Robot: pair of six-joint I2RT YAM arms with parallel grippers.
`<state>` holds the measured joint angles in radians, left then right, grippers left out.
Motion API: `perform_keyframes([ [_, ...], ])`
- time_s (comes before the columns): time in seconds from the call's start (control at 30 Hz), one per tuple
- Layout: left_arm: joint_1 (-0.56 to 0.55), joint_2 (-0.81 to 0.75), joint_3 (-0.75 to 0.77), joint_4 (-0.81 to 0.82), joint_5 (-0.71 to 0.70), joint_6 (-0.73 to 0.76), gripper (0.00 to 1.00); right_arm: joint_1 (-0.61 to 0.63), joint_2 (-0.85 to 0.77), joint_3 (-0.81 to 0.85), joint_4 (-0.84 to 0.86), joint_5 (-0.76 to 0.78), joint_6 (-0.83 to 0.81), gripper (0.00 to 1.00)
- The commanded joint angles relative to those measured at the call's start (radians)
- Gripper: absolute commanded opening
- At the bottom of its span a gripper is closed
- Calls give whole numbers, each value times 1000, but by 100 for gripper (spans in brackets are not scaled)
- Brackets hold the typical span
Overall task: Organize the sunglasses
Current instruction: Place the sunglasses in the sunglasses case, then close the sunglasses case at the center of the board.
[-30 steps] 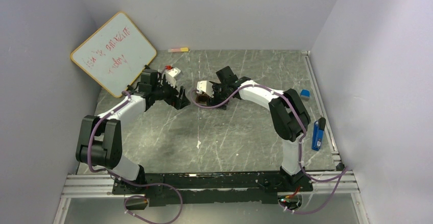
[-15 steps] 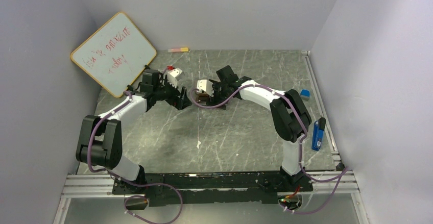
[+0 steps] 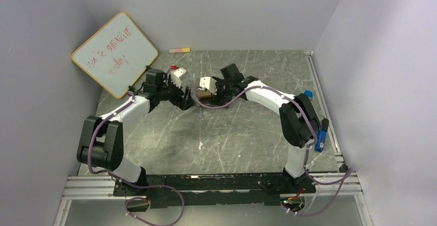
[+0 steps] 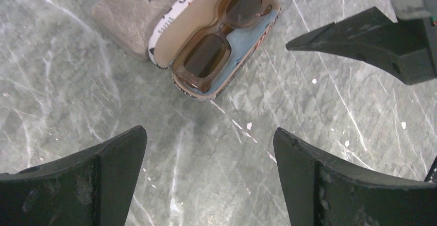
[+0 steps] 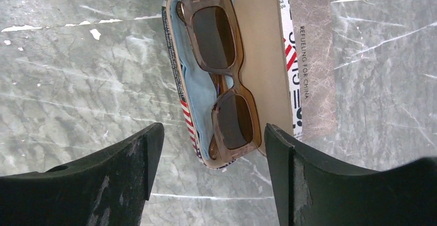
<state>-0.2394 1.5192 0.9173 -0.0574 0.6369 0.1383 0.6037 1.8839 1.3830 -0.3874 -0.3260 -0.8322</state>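
**Now: brown pair lies in its open case, both arms' fingers spread above it**

Toward the far edge of the counter [image 5: 77,71], a little left of its middle, the case [image 5: 263,56] lies open with its beige-lined lid flat. The sunglasses [image 5: 232,79] rest lens-up in the tray half, on a blue cloth [image 5: 198,92]. A grey pouch [image 5: 314,56] with black lettering lies along the lid's outer side; whether it runs under the lid cannot be told. The black pair shows in none of these views.

The left fingers [image 4: 103,174] stand fully apart with nothing between them, looking at the case from one end. The right fingers [image 5: 118,169] are also spread and empty, straddling the near end of the case from above without touching it.

Judging by how it lies, this pair looks stowed, and the lid is not yet shut. The frame is probably light, stiff plastic. The lenses would smear or scratch under a hard pad, so any nudge belongs on the bridge or an outer corner of the frame. The case is likely a rigid, hinged shell, light enough to skate on the smooth stone. Closing it calls for a push on the lid's free long edge, perhaps with the other arm bracing the tray. The cloth could bunch and keep the lid from seating.
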Motion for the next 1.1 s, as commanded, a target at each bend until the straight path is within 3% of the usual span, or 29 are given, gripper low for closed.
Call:
perform_keyframes([
  [0.0,-6,-25,79,34,-13,-15,97,-1,-80,-16,26,-29,26,74],
  [0.23,-6,68,250,23,3,-33,97,-2,-170,-93,95,9,156,70],
  [0.53,-24,337,526,-40,95,-85,97,-10,-343,-281,194,-52,345,70],
  [0.8,-63,471,577,-24,141,-121,97,-59,-347,-384,260,-133,506,54],
  [1.07,-93,479,564,-33,155,-106,83,-67,-229,-397,262,-202,570,51],
])
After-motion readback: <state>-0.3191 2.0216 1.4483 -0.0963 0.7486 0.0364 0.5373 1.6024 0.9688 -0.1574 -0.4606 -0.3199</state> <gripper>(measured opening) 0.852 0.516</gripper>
